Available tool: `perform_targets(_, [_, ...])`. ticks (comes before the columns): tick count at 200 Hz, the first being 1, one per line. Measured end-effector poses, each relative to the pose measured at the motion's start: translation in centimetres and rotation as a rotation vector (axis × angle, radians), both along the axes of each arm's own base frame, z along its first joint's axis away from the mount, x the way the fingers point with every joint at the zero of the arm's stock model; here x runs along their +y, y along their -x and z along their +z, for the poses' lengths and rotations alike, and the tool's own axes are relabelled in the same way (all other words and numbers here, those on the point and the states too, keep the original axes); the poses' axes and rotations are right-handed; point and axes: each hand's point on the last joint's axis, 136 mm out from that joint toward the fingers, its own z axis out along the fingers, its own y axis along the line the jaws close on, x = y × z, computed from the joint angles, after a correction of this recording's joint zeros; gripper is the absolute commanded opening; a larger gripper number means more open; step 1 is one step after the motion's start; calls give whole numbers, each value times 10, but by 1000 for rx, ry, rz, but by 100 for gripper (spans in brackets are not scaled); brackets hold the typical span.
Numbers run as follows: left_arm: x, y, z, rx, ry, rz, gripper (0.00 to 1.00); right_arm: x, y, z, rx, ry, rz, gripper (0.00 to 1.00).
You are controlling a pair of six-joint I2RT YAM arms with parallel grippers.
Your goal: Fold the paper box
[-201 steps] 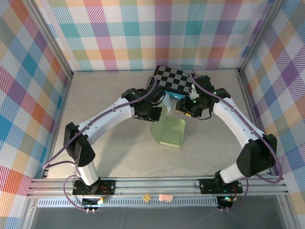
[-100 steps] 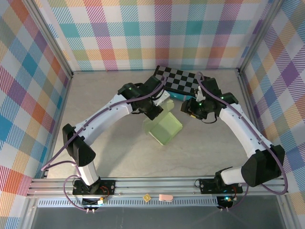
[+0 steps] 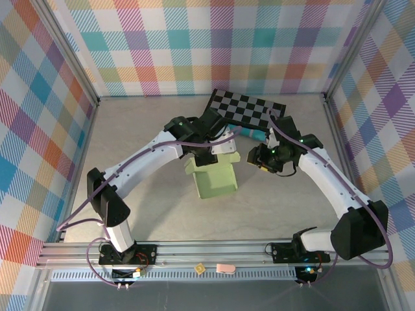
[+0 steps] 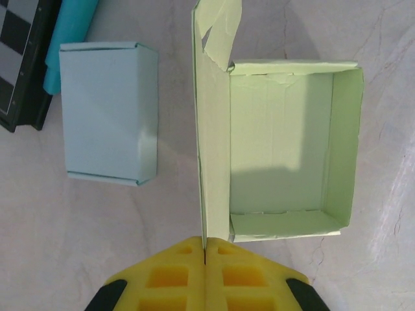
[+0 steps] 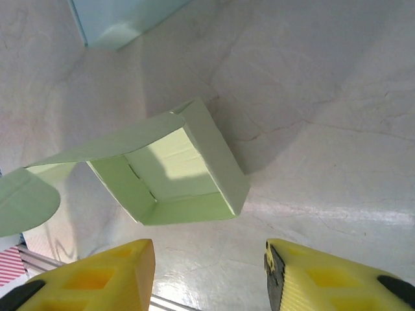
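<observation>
The light green paper box (image 3: 214, 180) lies on the table with its tray open upward and its lid flap (image 4: 213, 123) standing on edge. My left gripper (image 4: 205, 250) is shut on the upper edge of that flap, and in the top view the left gripper (image 3: 209, 153) sits just behind the box. The tray's inside (image 4: 292, 142) holds nothing. My right gripper (image 5: 207, 265) hangs open a little above the table, apart from the green box (image 5: 188, 175), with nothing between its fingers. From above, the right gripper (image 3: 261, 157) is to the right of the box.
A pale blue closed box (image 4: 109, 113) lies just behind the green one. A teal cylinder (image 3: 250, 134) and a black-and-white checkerboard (image 3: 249, 110) lie behind. Plaid walls enclose the table on three sides.
The left gripper has turned the green box, still pinching its flap. The right gripper moved toward the near side.
</observation>
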Motion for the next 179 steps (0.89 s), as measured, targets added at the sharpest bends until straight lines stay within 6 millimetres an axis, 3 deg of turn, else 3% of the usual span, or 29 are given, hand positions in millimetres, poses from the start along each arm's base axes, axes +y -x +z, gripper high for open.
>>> perform_targets(23, [-5,1,-2,0,-3,-54,0,2,7,-7,29,-13,14,48])
perform_targets(37, [-9,-3,-5,-9,1,-69,11,3,8,-9,32,-17,23,48])
perform_targets(51, [-11,-5,-11,-18,-2,-81,30,3,9,-10,27,-15,39,49])
perform_targets(66, [-13,-8,-18,-22,1,-73,44,3,9,-11,14,-9,60,50])
perform_targets(107, [-16,-15,-30,-42,28,-28,57,3,8,-19,3,20,129,50])
perform_targets(126, [-17,-18,-21,-68,68,16,59,3,7,-23,1,33,148,51])
perform_targets(148, [-14,-22,4,-109,148,98,63,3,3,-21,-17,44,162,51])
perform_targets(179, [10,-28,33,-103,276,313,62,4,-10,-15,-55,66,180,53])
